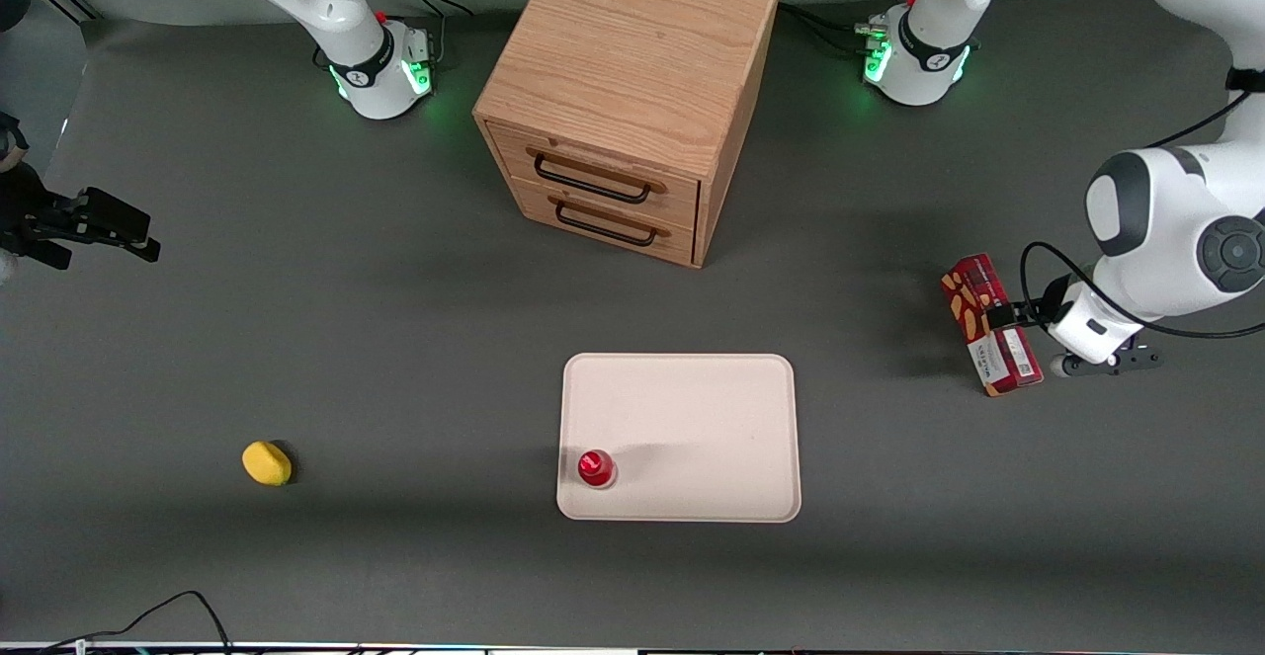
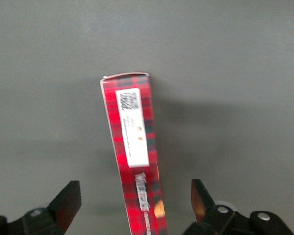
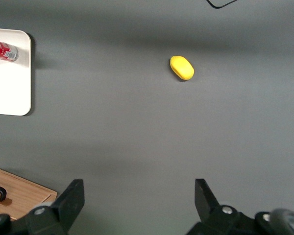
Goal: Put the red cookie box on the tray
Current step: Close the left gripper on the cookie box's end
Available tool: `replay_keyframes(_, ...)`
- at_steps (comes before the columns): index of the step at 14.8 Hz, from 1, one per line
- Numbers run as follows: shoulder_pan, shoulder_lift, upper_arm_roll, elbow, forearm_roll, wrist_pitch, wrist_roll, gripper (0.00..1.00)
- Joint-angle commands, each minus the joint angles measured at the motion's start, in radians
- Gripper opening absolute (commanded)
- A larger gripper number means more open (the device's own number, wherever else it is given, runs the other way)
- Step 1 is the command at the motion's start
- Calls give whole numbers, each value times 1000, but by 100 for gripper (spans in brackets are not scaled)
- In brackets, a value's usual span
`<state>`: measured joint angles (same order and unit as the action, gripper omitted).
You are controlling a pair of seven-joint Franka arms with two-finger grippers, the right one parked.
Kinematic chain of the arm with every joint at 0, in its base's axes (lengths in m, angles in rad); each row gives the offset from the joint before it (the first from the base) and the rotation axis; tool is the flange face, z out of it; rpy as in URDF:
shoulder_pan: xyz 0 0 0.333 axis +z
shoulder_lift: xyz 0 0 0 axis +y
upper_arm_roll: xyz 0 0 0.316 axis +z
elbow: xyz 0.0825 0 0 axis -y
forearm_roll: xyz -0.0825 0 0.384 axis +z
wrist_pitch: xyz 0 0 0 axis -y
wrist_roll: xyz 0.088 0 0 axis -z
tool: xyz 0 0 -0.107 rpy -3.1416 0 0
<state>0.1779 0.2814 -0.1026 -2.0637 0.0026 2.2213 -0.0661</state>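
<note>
The red cookie box (image 1: 976,301) lies on the dark table toward the working arm's end, well apart from the tray (image 1: 692,408). It is a long tartan carton with cookie pictures and a white label end. My left gripper (image 1: 1000,319) is at the box's middle. In the left wrist view the box (image 2: 132,122) runs between the two fingers of my gripper (image 2: 134,188), which is open with a gap on each side of the box. The cream-white tray lies nearer the front camera than the cabinet; a corner of it also shows in the right wrist view (image 3: 10,83).
A small red-capped object (image 1: 596,467) stands on the tray's near corner. A wooden two-drawer cabinet (image 1: 623,92) stands at the back middle. A yellow lemon-like object (image 1: 267,462) lies toward the parked arm's end.
</note>
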Motion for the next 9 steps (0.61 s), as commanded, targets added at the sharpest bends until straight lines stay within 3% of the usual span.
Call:
replay_keyframes(1,5,24,1,-53,-29,89,-67,100)
replay_keyframes(4,5,53,1,-91,-55,170,-77,99)
replay_keyframes(6,3,59,1,-98,-70,173,-77,93)
replay_keyframes(8,2,56,1,-104,-70,173,-77,67)
replay_keyframes(9,3,56,1,-105,-70,172,-75,44)
